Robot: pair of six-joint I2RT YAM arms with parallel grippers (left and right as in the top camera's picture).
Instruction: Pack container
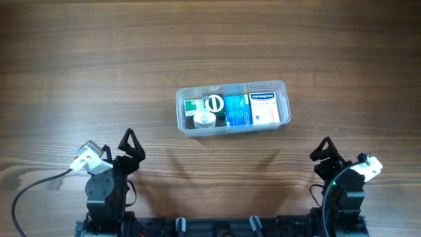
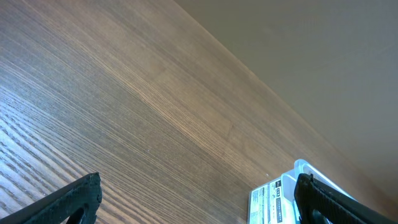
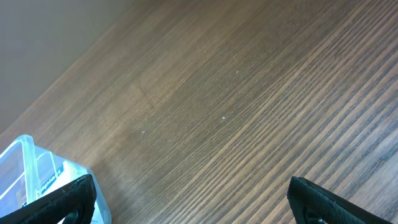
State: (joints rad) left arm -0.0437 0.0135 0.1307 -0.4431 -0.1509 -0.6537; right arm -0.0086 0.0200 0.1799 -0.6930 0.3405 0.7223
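Hanging spread and empty, the left claw (image 1: 131, 148) and right claw (image 1: 327, 153) sit well above the table; the container (image 1: 284, 92) lies ahead, between them, already filled. A careless reach could knock it sliding across the table (image 1: 66, 66).

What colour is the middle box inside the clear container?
The middle box is bright blue; the overhead view shows it best.

From where I stand there is only the wooden table (image 1: 99, 59), a mid-brown top with a fine, straight grain running side to side and a dull sheen. A few tiny pale specks (image 3: 224, 117) dot the boards on the right. Past the far edge lies a plain beige surface (image 2: 323, 56), flat and unmarked; wall or floor, I cannot tell.
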